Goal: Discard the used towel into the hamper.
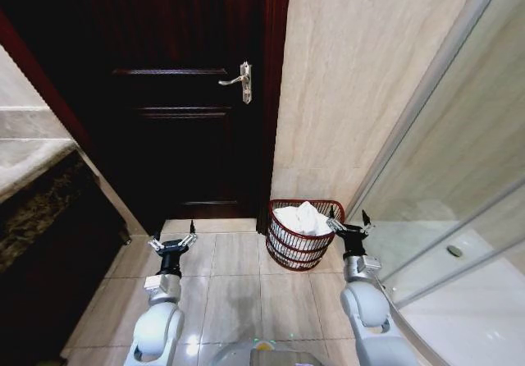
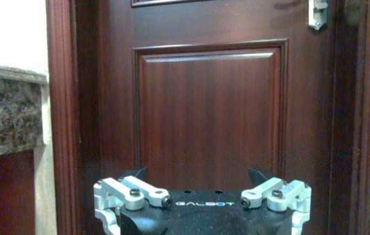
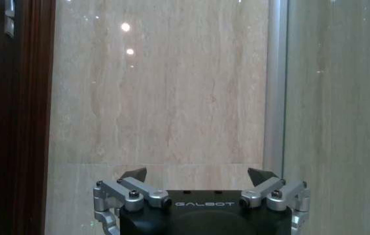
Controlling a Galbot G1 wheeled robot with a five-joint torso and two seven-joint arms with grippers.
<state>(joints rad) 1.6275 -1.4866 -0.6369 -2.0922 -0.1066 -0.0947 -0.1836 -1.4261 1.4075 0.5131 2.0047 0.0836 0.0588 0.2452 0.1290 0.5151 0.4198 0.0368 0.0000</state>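
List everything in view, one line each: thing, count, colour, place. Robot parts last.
hamper: one, dark reddish-brown wire, on the floor against the wall, right of the door.
towel: one, white, inside the hamper.
door: one, dark wood, straight ahead, shut.
door handle: one, silver, on the door's right edge.
countertop: one, mottled stone, far left.
glass shower panel: one, clear, far right.
floor tiles: beige, underfoot.
left gripper: one, fingers open, empty, facing the door.
right gripper: one, fingers open, empty, beside the hamper's rim.
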